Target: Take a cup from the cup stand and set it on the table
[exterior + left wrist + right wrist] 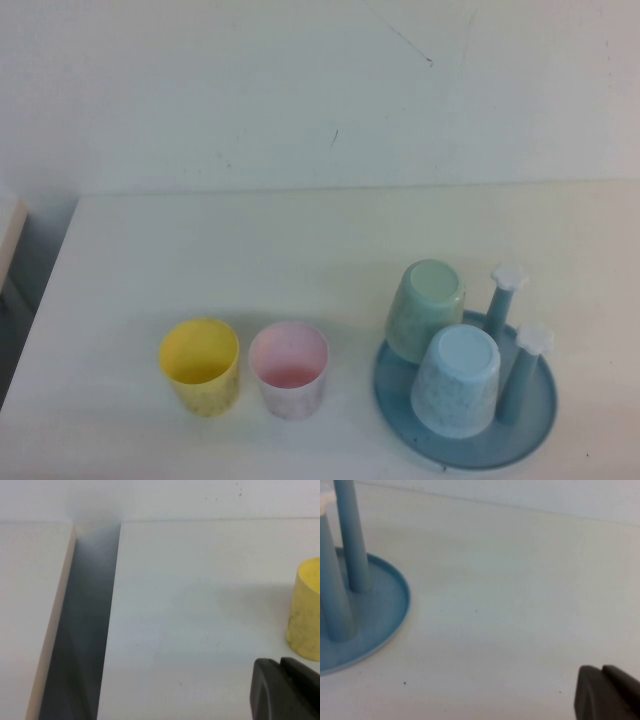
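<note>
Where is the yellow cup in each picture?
High view: the yellow cup stands upright on the table, lower left, beside the pink cup; neither gripper shows here.
Left wrist view: the yellow cup is at the right edge, just beyond the left gripper.
Right wrist view: not in it; only the cup stand and the right gripper show.
Shared landmark: the white table.
</note>
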